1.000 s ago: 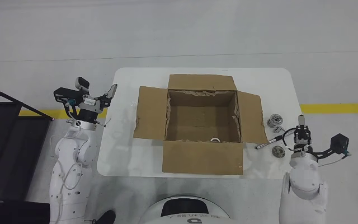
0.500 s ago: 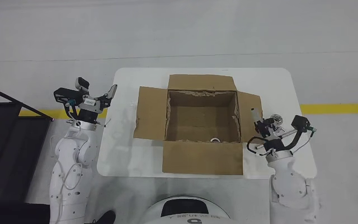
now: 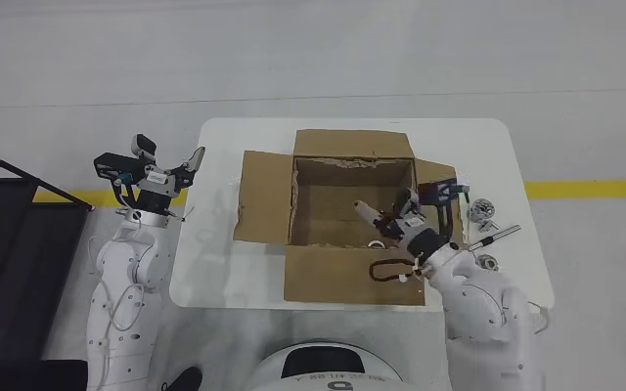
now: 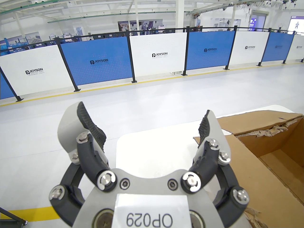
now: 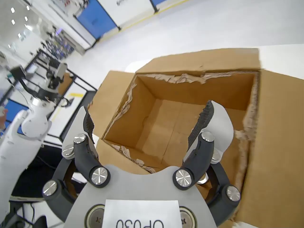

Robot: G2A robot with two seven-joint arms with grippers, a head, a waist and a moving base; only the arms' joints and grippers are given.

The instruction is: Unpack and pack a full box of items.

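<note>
— Pale grey floor (image 3: 313, 59) w/ a yellow line (image 3: 577, 189) across it. A white table (image 3: 220, 264), rounded corners, sits mid-frame in the top view. What's on it?
— Brown cardboard box (image 3: 262, 195), rectangular, mouth facing up, all 4 flaps folded out flat. Long axis runs left–right across the frame. Inner rim is torn & ragged, paper layer peeling.
— Anything in it?
— Small pale ring (image 3: 375, 243) on the box floor, right by the lower wall.
— Jaws?
— R gripper (image 5: 148, 110): spread wide, nothing btwn them. Its fingers (image 5: 220, 119) are smooth white shells w/ black ribbed pads. In the top view it hangs over the box's lower-right part, pointing toward upper left. Can't see it touching the card.
— And the other?
— L gripper (image 4: 144, 117): same build, also spread wide & empty. It's at the table's left edge, mid-left of frame, apart from the box.
— Loose bits?
— Right of the box, on the table: one round metal part (image 3: 480, 209), a second round part (image 3: 486, 262) lower down, & a thin metal rod (image 3: 494, 238) btwn them, long axis slanting lower left to upper right
</note>
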